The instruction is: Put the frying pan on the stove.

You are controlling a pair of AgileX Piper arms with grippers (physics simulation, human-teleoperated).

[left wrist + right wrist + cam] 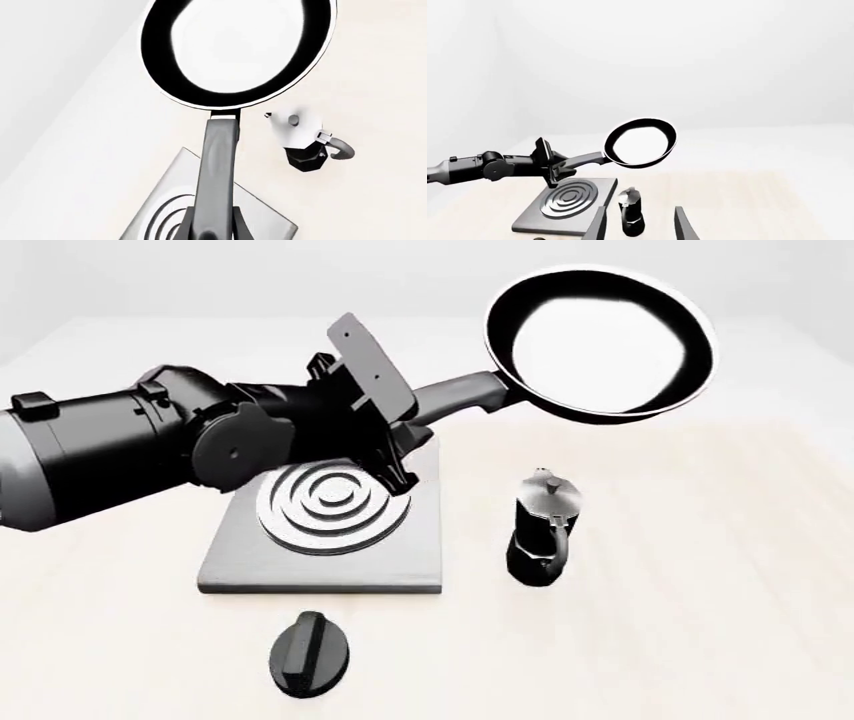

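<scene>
The frying pan (601, 345) hangs in the air, tilted with its pale inside toward the front camera, above and to the right of the stove (400, 560). My left gripper (407, 430) is shut on the pan's dark grey handle (454, 397), over the stove's far edge. In the left wrist view the handle (220, 160) runs from the gripper (215, 230) up to the pan (233, 45), with the stove (172, 182) beneath. My right gripper (639, 227) is open and holds nothing. From its view the pan (640, 142) and stove (534, 220) are far ahead.
A black-and-silver moka pot (545, 530) stands on the table just right of the stove. A small black oval knob (310, 652) lies in front of the stove. The left arm's thick body (107, 455) reaches in over the table's left side.
</scene>
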